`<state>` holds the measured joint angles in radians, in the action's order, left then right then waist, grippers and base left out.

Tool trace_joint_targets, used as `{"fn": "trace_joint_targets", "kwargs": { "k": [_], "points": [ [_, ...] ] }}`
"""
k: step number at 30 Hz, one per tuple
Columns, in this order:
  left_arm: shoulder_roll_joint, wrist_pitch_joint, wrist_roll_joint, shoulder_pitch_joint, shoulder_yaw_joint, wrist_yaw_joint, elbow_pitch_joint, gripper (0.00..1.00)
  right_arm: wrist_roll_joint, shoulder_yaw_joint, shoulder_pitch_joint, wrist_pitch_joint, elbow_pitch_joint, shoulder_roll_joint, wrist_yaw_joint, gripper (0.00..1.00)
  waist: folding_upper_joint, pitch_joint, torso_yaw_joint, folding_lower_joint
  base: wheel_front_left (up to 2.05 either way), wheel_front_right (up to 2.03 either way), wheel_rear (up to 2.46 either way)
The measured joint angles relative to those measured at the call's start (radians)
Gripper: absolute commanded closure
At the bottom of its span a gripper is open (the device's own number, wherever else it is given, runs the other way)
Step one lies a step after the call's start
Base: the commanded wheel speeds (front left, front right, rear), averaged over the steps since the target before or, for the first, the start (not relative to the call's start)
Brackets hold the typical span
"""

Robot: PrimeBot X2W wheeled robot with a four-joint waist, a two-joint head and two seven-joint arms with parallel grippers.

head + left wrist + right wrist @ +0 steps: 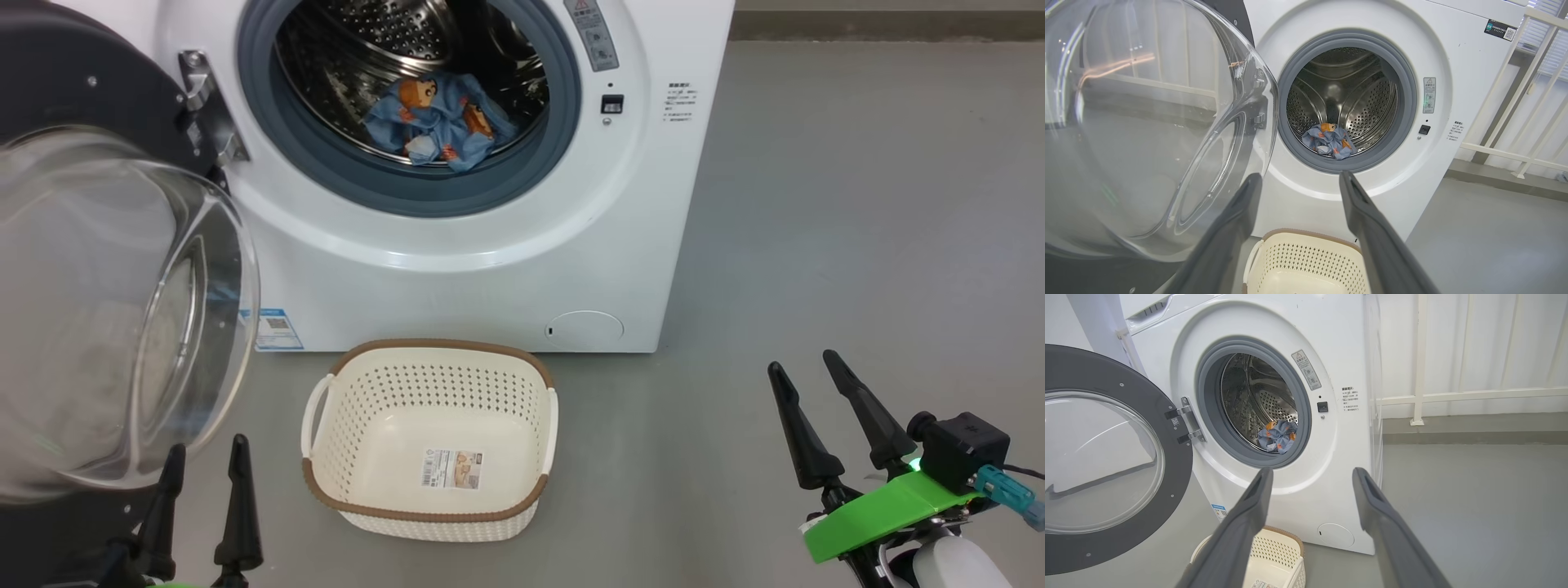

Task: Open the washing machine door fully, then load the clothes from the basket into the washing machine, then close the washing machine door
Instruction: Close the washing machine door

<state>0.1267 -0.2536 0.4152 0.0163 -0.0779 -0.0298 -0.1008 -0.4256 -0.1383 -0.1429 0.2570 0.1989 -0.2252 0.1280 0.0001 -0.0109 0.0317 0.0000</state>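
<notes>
One label (451, 469) in basket (441, 388) — perhaps unreadable

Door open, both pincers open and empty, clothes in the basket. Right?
No: the clothes lie inside the washing machine; the basket holds just its label, as the head view shows. The door is open, and the left pincer and right pincer are open and empty.

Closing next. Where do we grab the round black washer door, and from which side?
Probably the rim of the glossy black round door, at its free edge opposite the steel hinge, reached edge-on by the open left claw. The bulging clear glass bowl is smooth and too wide to pinch.
</notes>
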Motion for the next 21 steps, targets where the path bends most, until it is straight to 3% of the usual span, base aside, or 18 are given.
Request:
{"fn": "trace_joint_targets", "kwargs": {
  "k": [21],
  "points": [
    [0.007, 0.0, -0.018, 0.0, 0.001, 0.038, -0.008, 0.0, -0.008, -0.006, 0.001, 0.0, 0.012, 0.0, 0.0, 0.0, 0.0, 0.018, 0.122, 0.0, 0.0, 0.0, 0.0]
  ]
}}
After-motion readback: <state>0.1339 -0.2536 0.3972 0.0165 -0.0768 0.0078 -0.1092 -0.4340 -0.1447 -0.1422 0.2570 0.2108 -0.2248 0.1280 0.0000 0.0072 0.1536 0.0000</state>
